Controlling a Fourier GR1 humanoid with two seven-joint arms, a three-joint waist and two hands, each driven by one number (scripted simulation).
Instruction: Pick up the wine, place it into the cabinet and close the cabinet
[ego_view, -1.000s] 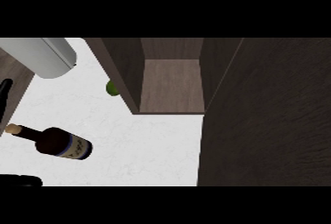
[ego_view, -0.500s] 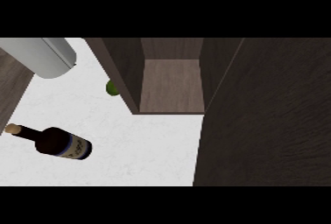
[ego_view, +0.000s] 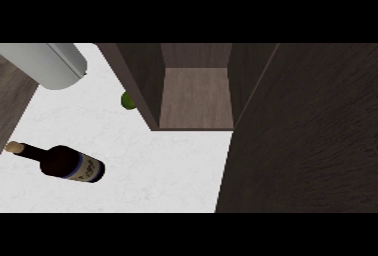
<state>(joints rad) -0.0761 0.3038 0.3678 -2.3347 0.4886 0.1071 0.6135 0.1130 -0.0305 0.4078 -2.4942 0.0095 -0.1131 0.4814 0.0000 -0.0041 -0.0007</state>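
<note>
Black hands are showing nowhere in the head view, so there is no telling what the fingers are doing. The dark glass wine bottle with the blue-banded label (ego_view: 65, 165) is standing upright on the white marbled counter (ego_view: 170, 165), well apart from the open dark wooden cabinet (ego_view: 196, 97). Nothing is looking done: picking, placing and closing the wide dark door (ego_view: 306, 140) are all remaining.

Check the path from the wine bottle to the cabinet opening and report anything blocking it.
Nothing visible blocks it. The bottle stands on bare counter, the cabinet is open, and the green object sits off to its left.
</note>
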